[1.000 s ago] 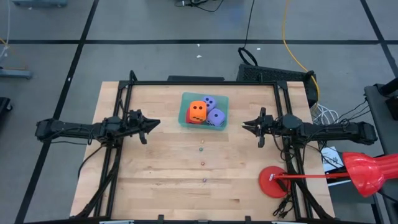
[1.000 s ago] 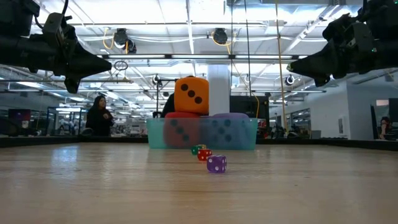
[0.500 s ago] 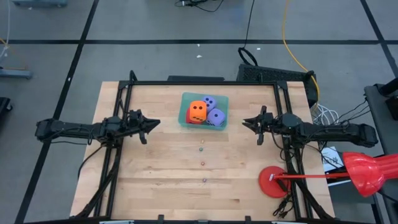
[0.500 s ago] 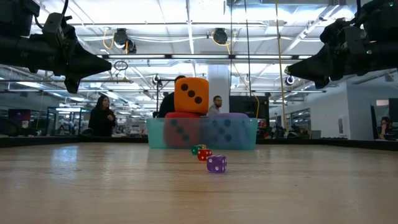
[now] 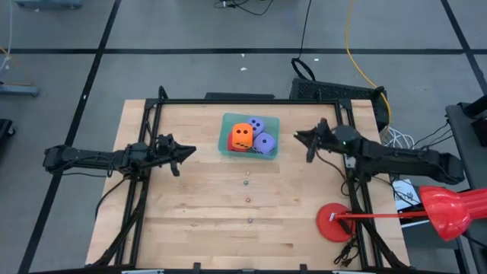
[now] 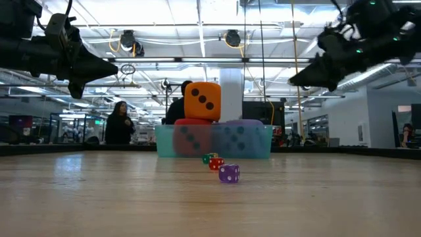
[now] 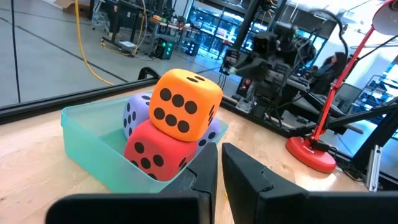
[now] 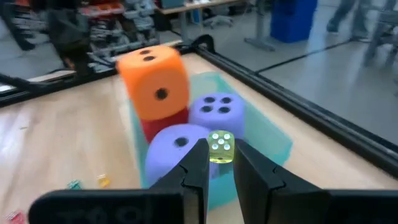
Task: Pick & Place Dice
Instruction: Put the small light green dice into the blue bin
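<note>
A teal bin (image 5: 226, 122) stands at the far middle of the table and holds the big soft dice. The orange die (image 5: 242, 136) sits on top of the red die (image 7: 155, 149), with two purple dice (image 5: 256, 123) (image 5: 265, 142) beside them. My right gripper (image 5: 299, 138) hovers just right of the bin, shut on a small yellow-green die (image 8: 219, 148). My left gripper (image 5: 190, 151) waits left of the bin above the table, shut and holding nothing. My right gripper pinches the small yellow-green die (image 8: 219, 148) between its two fingertips (image 8: 200, 155), one on each opposite face. The die is lifted clear of the table, beside the purple dice in the bin.
Four tiny dice lie in a row on the table's middle: yellow, green (image 6: 206, 158), red (image 6: 216, 164) and purple (image 6: 229, 173). A red lamp base (image 5: 335, 223) stands at the near right corner. A black frame (image 5: 228, 101) edges the table. People stand in the room beyond.
My right gripper has moved toward the far edge and left, toward the bin, turning its fingers toward it, still holding the small die. The left arm and the dice in the bin have stayed put.
</note>
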You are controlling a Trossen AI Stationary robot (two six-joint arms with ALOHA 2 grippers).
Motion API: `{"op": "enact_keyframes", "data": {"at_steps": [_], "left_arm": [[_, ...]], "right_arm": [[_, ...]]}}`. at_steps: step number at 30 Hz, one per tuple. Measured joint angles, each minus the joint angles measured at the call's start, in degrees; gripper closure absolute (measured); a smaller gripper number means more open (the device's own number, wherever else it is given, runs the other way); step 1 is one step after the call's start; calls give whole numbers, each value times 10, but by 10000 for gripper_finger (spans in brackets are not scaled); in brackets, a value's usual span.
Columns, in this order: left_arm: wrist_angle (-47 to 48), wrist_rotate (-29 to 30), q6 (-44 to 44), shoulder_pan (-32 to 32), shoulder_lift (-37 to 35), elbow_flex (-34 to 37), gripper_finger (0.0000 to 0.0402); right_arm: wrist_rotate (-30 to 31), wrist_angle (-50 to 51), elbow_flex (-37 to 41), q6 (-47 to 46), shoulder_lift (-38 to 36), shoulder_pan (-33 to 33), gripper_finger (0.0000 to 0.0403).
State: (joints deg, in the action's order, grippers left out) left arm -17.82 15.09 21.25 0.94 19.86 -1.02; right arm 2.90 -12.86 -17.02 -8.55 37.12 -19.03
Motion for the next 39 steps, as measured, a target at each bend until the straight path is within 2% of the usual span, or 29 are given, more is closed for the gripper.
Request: {"op": "enact_keyframes", "data": {"at_steps": [2,7,11,15,19,30,39], "left_arm": [[0,0,0,0,0,0,369],[0,0,0,0,0,0,369],[0,0,0,0,0,0,369],[0,0,0,0,0,0,369],[0,0,0,0,0,0,369],[0,0,0,0,0,0,369],[0,0,0,0,0,0,369]], "right_arm": [[-6,8,-31,3,37,-20,355],[-84,11,-109,8,157,-76,355],[-119,4,-151,60,260,-112,355],[-127,-68,-164,69,344,-144,355],[-168,-154,-165,48,412,-163,355],[-164,-230,-164,29,530,-179,355],[-163,-250,-164,38,547,-176,348]]}}
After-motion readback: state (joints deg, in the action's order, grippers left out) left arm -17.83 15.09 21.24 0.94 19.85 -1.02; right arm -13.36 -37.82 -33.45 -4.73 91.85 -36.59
